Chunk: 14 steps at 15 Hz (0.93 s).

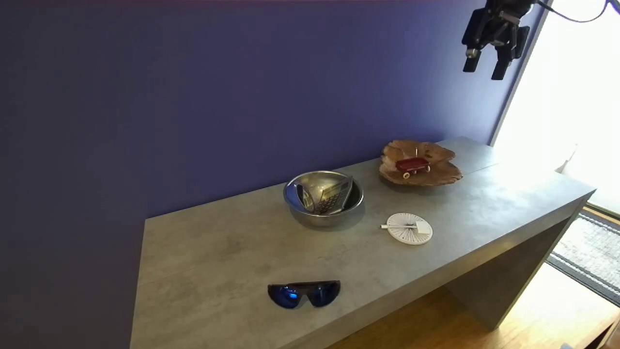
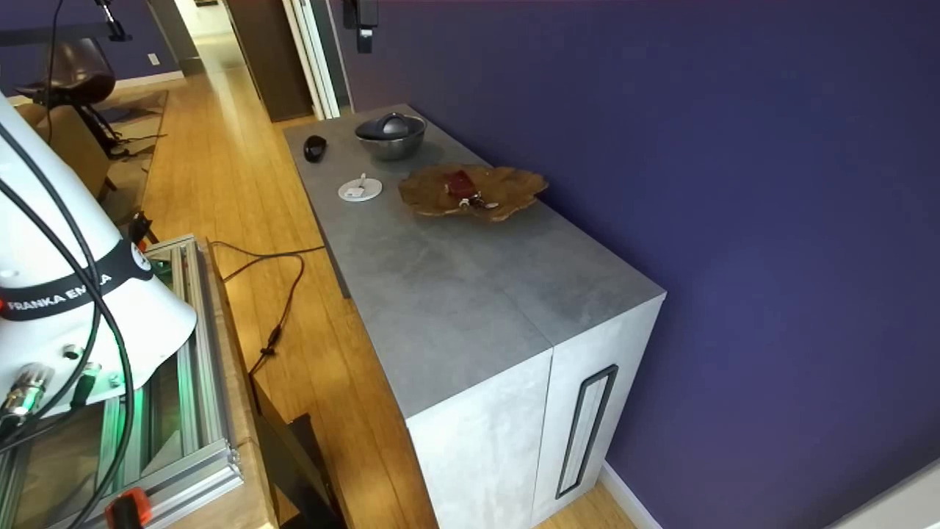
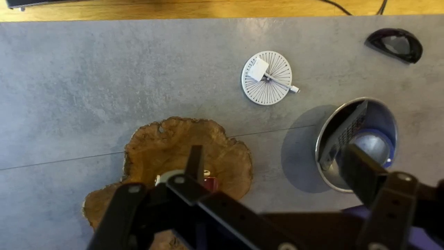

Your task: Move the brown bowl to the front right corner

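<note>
The brown bowl, a shallow wavy-rimmed wooden dish, sits on the grey table against the purple wall in both exterior views (image 1: 443, 170) (image 2: 433, 189). A small red wagon (image 1: 411, 165) (image 2: 461, 185) stands inside it. In the wrist view the bowl (image 3: 173, 139) is at lower left, partly hidden by a finger. My gripper (image 1: 484, 69) is open and empty, high above the table. In the wrist view its fingers (image 3: 272, 152) are spread wide, one over the brown bowl, one over the steel bowl. Corners of the grey table top (image 1: 547, 189) (image 2: 440, 308) show; I cannot tell which is front right.
A steel bowl (image 1: 323, 220) (image 2: 393, 149) holding a grater and another item stands along the wall. A white disc (image 1: 402, 237) (image 2: 371, 192) with a small white adapter lies nearer the table's front edge. Dark sunglasses (image 1: 304, 294) (image 2: 315, 148) lie beyond. The robot base (image 2: 95, 294) stands beside the table.
</note>
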Each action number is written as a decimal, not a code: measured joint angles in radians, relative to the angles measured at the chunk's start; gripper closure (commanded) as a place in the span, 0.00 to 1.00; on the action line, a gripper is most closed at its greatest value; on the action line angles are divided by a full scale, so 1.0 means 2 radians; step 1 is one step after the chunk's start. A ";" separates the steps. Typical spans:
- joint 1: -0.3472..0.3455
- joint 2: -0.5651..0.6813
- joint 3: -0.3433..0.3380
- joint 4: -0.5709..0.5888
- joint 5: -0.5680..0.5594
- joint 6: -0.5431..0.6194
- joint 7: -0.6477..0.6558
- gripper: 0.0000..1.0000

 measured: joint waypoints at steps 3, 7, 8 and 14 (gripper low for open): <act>-0.025 0.017 -0.030 -0.031 0.039 0.051 -0.005 0.00; -0.051 0.059 -0.047 -0.110 0.052 0.197 0.006 0.00; -0.056 0.074 -0.050 -0.133 0.052 0.233 0.013 0.00; -0.067 0.130 -0.060 -0.182 0.052 0.303 0.047 0.00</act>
